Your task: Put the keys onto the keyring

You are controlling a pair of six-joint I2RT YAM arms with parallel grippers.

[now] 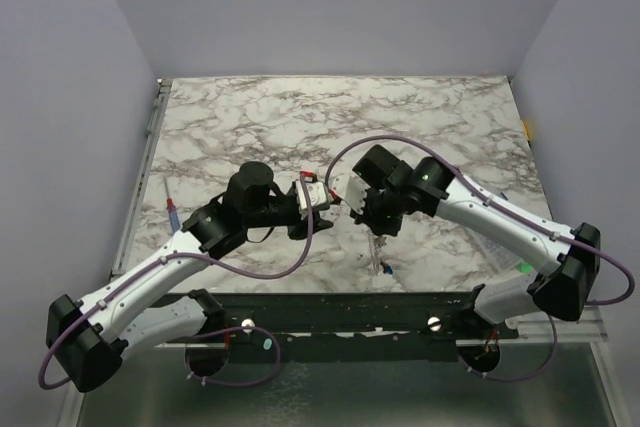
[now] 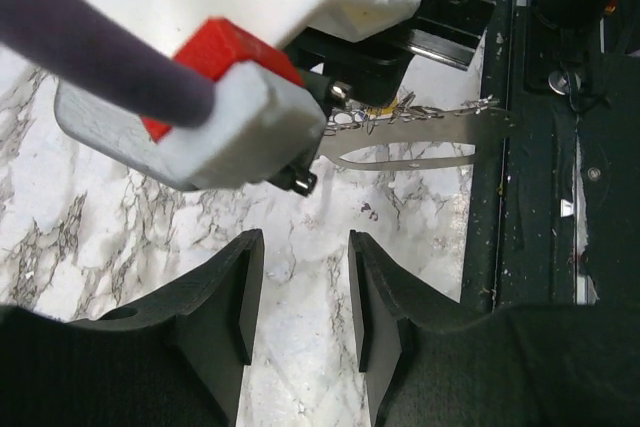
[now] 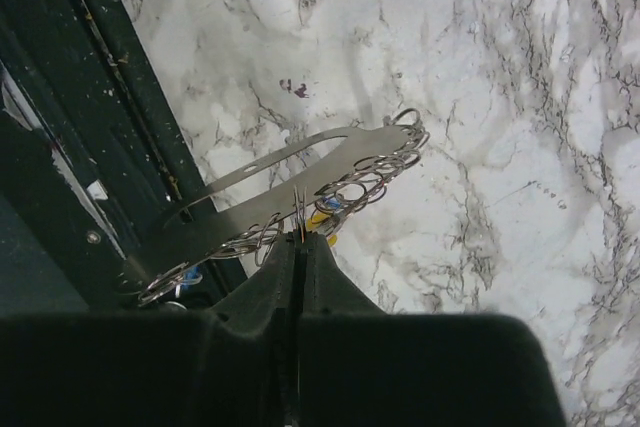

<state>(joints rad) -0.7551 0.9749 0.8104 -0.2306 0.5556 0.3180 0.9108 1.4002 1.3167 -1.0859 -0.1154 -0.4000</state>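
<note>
While the right gripper (image 3: 300, 237) pinches a wire loop of the keyring (image 3: 372, 173), a yellow-tagged key (image 3: 322, 215) shows at its fingertips, above the counter (image 3: 480, 67) near its front edge. The left gripper (image 2: 302, 247), spread and empty, faces it close by.

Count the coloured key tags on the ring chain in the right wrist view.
3: a yellow tag just above the right fingers, a blue tag beside it, and a second blue tag at the lower-left end of the ring chain. All tiny; more may be hidden.
</note>
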